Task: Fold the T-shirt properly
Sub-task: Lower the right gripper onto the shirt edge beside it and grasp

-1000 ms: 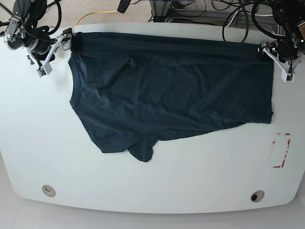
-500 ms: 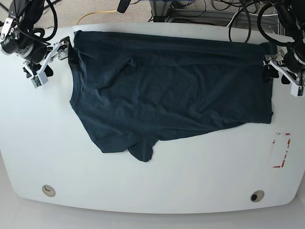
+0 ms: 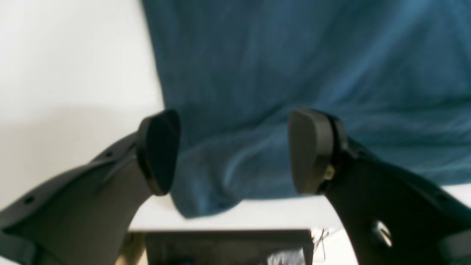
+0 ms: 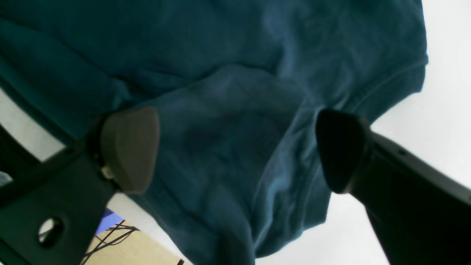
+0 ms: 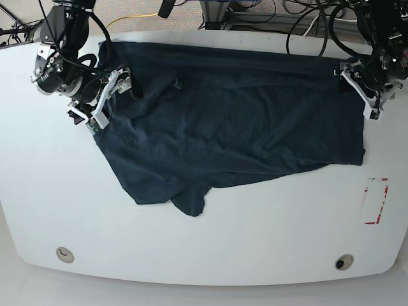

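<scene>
The dark navy T-shirt (image 5: 236, 127) lies spread on the white table (image 5: 255, 248), with a rumpled flap (image 5: 190, 205) sticking out at its near edge. At the shirt's left edge in the base view, my right gripper (image 5: 107, 97) hovers open. In the right wrist view its fingers (image 4: 128, 147) straddle a bunched fold of the T-shirt (image 4: 235, 110) without pinching it. My left gripper (image 5: 358, 89) is open over the shirt's far right corner. In the left wrist view the pads (image 3: 158, 151) stand apart above the T-shirt's corner (image 3: 220, 184), close to the table's edge.
A red-marked rectangle (image 5: 376, 201) sits on the table at the right. Two round holes (image 5: 64, 255) (image 5: 344, 262) lie near the front edge. Black cables and a yellow cable (image 5: 127, 19) run behind the far edge.
Both arms have swung inward from beside the shirt's far corners. The right gripper now sits over the shirt's left edge and the left gripper over the far right corner. Both remain open.
</scene>
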Tool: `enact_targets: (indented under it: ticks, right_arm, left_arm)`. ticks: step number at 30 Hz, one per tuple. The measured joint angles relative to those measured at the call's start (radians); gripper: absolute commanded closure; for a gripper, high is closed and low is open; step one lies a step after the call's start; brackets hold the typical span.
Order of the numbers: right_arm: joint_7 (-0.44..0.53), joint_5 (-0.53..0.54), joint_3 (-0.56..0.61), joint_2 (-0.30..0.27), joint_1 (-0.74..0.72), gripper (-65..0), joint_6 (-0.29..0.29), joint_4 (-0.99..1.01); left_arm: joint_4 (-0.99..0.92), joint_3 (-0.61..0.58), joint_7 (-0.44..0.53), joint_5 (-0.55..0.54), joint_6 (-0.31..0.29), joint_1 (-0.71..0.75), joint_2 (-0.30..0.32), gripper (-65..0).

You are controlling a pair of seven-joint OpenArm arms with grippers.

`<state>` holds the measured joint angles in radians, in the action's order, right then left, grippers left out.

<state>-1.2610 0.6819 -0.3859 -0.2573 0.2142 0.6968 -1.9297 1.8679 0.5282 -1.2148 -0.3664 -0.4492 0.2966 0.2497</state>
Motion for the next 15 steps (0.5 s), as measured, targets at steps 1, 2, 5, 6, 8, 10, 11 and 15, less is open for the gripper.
enact_targets:
  ticks: [1,2,5,6,8,10,11,15]
  right_arm:
    - [-0.001,-0.012,0.006,0.003,-0.003,-65.0,0.0,0.001]
    - [-0.005,-0.024,0.014,0.008,-0.008,-65.0,0.0,0.005]
    - [-0.016,-0.07,0.041,0.019,-0.061,-65.0,0.0,0.061]
    - [-0.014,-0.074,0.046,0.021,-0.079,-65.0,-0.001,0.081]
    - [0.007,-0.062,0.045,0.022,-0.093,-65.0,0.0,0.121]
    - [0.011,-0.058,0.045,0.021,-0.1,-61.2,-0.001,0.161]
    - [0.006,-0.068,0.045,0.021,-0.103,-58.8,-0.001,0.18]
    - [0.008,-0.073,0.046,0.019,-0.128,-41.2,0.0,0.234]
  left_arm:
    - [-0.009,0.0,-0.001,0.005,0.0,0.004,-0.001,-42.8]
    - [-0.023,0.0,-0.001,0.009,0.0,0.005,-0.003,-42.8]
    - [-0.065,-0.02,0.0,0.016,0.0,0.003,-0.002,-42.8]
    - [-0.071,-0.029,0.0,0.014,0.0,0.005,0.001,-42.8]
    - [-0.073,-0.035,0.002,0.003,0.0,0.008,0.01,-42.8]
    - [-0.077,-0.037,0.008,0.008,0.0,0.011,0.024,-42.8]
    - [-0.081,-0.037,0.021,0.013,0.0,0.012,0.026,-42.8]
    - [-0.086,-0.069,0.114,0.016,0.0,0.039,0.026,-42.8]
